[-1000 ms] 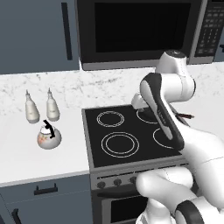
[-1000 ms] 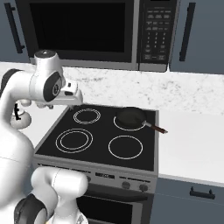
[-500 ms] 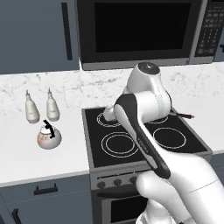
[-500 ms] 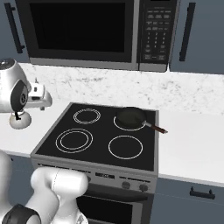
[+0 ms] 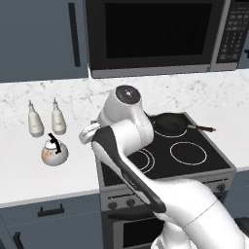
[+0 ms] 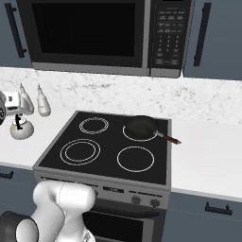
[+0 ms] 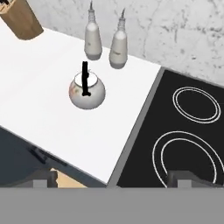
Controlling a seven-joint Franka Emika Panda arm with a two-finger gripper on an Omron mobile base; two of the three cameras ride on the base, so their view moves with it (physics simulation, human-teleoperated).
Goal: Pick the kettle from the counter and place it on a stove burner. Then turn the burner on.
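At the far left of the hand view a wooden block [image 7: 22, 19] is seen at the back of the counter [image 7: 39, 113]; further right the kettle [image 7: 87, 91] is found standing upright on that counter, just in front of two slim bottles [image 7: 106, 41] and well apart from the cooktop [image 7: 183, 140] on the right. The gripper [image 7: 111, 180] is held wide open and empty, its fingertips [image 7: 43, 178] spread at the bottom of that view, with the kettle lying ahead of them and slightly left of centre. The arched handle [image 7: 85, 78] is seen running along the view's up-down line, so it is judged that the jaws would straddle it. Rightmost, the large double-ringed burner [image 7: 189, 158] is seen near the front edge.
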